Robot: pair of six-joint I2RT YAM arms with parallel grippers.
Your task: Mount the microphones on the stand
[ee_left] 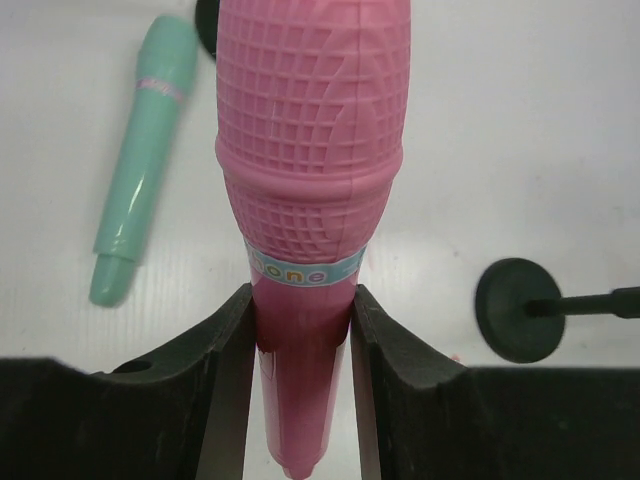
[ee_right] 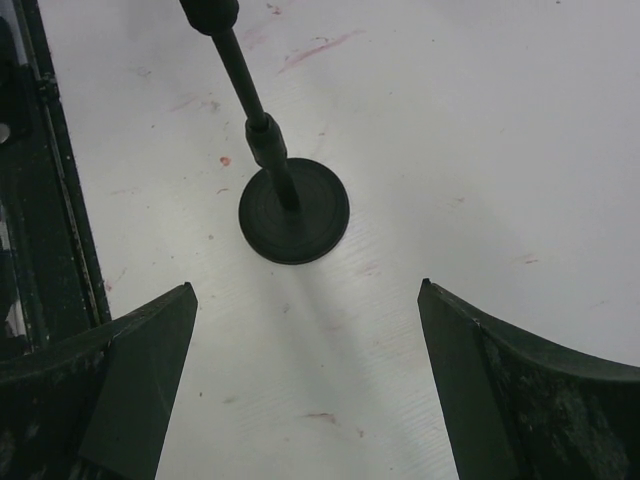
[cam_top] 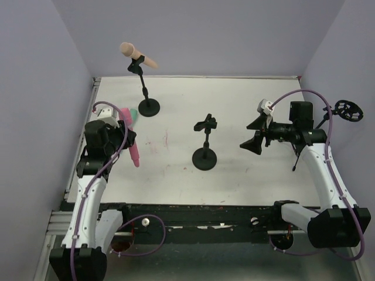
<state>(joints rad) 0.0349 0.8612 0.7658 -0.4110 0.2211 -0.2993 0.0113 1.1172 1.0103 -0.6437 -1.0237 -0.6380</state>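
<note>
Left gripper (ee_left: 300, 335) is clamped tight on the pink microphone (ee_left: 312, 150). Both pads squeeze the handle just below the printed band, and the head points away from the wrist, out over the white table (cam_top: 246, 99). To its left in the wrist view, the mint green microphone (ee_left: 140, 170) lies flat on the table, well apart from the fingers. At the back left, the peach-tan microphone (cam_top: 137, 55) sits tilted in the clip of the far stand (cam_top: 147, 96). The middle stand (cam_top: 205, 153) stands upright near the table's centre. Right gripper (cam_top: 254, 133) hangs with its jaws spread wide, gripping nothing, and its wrist camera looks down on that stand's round base (ee_right: 293, 210), ahead of the fingertips. Another black stand (cam_top: 347, 110) shows at the right edge, behind the right arm.
</note>
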